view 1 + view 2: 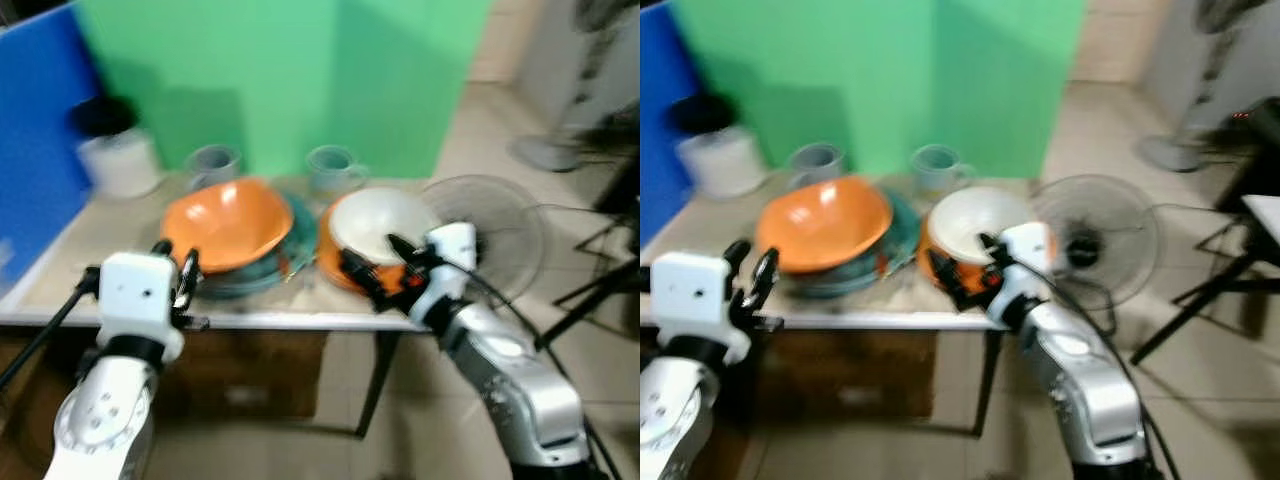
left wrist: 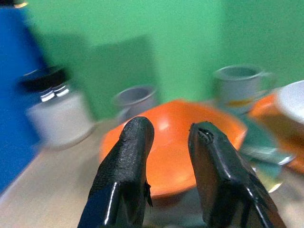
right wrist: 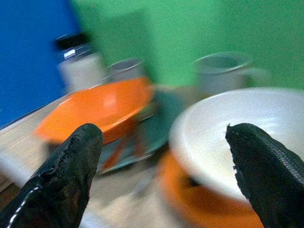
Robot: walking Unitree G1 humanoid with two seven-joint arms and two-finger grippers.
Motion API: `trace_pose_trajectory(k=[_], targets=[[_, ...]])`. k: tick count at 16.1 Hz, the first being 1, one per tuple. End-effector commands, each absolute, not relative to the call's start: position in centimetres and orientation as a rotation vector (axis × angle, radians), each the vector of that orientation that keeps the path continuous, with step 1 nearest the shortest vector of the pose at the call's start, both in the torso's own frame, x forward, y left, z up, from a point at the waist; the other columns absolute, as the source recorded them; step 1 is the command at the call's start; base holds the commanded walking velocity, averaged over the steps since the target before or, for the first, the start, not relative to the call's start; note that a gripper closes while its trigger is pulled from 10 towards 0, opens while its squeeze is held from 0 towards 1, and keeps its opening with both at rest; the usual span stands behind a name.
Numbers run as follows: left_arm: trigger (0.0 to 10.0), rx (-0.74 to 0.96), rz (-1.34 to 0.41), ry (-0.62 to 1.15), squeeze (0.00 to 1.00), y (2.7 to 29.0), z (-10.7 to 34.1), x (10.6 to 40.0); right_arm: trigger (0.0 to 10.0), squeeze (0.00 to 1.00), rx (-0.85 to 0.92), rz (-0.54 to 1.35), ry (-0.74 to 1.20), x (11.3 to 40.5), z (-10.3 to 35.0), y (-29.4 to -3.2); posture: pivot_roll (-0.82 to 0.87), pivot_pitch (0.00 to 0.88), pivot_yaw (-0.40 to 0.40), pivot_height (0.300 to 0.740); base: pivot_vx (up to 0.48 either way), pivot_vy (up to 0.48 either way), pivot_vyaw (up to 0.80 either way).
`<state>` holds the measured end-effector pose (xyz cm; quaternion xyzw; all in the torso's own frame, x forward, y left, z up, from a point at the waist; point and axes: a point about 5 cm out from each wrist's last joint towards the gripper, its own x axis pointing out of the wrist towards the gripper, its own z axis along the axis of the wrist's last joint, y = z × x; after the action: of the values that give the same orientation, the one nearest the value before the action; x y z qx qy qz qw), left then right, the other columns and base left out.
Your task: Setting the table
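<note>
My right gripper [image 1: 378, 268] stands spread wide at the near edge of the light wooden table [image 1: 80, 255], empty, its fingers apart just in front of the white round bowl [image 1: 383, 225], which sits on an orange plate [image 1: 335, 265]; I judge it is spread that wide so it can take the bowl's rim. My left gripper [image 1: 175, 268] is up at the table edge too, fingers a little apart and gripping nothing, aimed at the wide orange bowl [image 1: 228, 222], which rests tilted on a stack of teal plates [image 1: 296, 238]. The dishes are all crowded mid-table, so nothing looks laid out as a place setting yet. Behind them stand two grey mugs [image 1: 212, 162] and a white jar with a black lid [image 1: 115, 150]. The head views add a floor fan [image 1: 500, 225] beyond the table's right end; my right wrist view shows the white bowl framed between my fingers [image 3: 66, 171].
</note>
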<state>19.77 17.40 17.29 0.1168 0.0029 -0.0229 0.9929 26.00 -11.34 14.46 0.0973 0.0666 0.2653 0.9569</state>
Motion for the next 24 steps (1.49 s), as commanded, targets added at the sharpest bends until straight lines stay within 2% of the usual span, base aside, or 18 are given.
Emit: trace_pose_trajectory(k=[1,4,6,8,12,13,14,16,21,22,23,24], targets=[[10.0,0.239,-0.078,0.011,0.0,17.1,17.3,19.8,10.0,0.0,0.22,0.511,0.082,26.5,15.7,-11.8,0.01,0.0,0.033,0.74,0.33,0.0,0.0],[10.0,0.235,-0.13,-0.013,0.0,16.6,17.8,20.0,10.0,0.0,0.26,0.467,0.026,27.0,17.0,-12.5,0.01,0.0,0.031,0.74,0.33,0.0,0.0],[10.0,0.194,-0.226,-0.043,0.0,15.6,18.4,20.7,10.0,0.0,0.235,0.41,0.011,28.1,18.0,-13.2,0.01,0.0,0.027,0.74,0.165,0.0,-0.8],[10.0,0.199,-0.336,-0.045,0.0,14.8,18.8,20.9,10.0,0.0,0.194,0.36,0.042,29.5,18.6,-14.1,0.0,0.0,0.032,0.74,0.0,0.0,0.0],[10.0,0.194,-0.55,-0.033,0.0,12.9,19.2,20.3,10.0,0.0,0.142,0.297,0.19,30.7,18.5,-17.2,0.0,0.0,0.031,0.74,0.0,0.0,0.0],[10.0,0.199,-0.628,0.007,0.0,12.4,18.9,20.1,10.0,0.0,0.157,0.361,0.32,30.6,18.0,-18.2,-0.01,0.0,0.032,0.74,0.0,0.0,0.0],[10.0,0.201,-0.654,0.017,0.0,12.2,18.9,20.0,10.0,0.0,0.153,0.378,0.359,30.5,17.8,-18.6,-0.01,0.0,0.032,0.74,0.0,0.0,0.0],[10.0,0.207,-0.72,0.041,0.0,11.9,18.8,20.0,10.0,0.0,0.166,0.325,0.489,30.6,16.6,-20.6,-0.01,0.0,0.032,0.74,0.0,0.0,0.0],[10.0,0.21,-0.846,0.095,0.0,11.5,18.4,19.4,10.0,0.0,0.224,0.302,0.65,30.3,15.2,-21.5,-0.02,0.0,0.029,0.74,0.0,0.0,0.0],[10.0,0.206,-0.86,0.101,0.0,11.4,18.4,19.3,5.0,0.0,0.262,0.333,0.725,29.8,15.0,-21.4,-0.02,0.0,0.03,0.74,0.0,0.0,0.0],[10.0,0.206,-0.863,0.1,0.0,11.4,18.4,19.3,4.5,0.0,0.312,0.357,0.754,29.6,14.8,-21.2,-0.02,0.0,0.031,0.74,0.0,0.0,0.0],[10.0,0.208,-0.865,0.1,0.0,11.4,18.4,19.3,0.2,0.0,0.354,0.366,0.757,29.5,14.8,-21.0,-0.02,0.0,0.031,0.74,0.0,0.0,0.0]])
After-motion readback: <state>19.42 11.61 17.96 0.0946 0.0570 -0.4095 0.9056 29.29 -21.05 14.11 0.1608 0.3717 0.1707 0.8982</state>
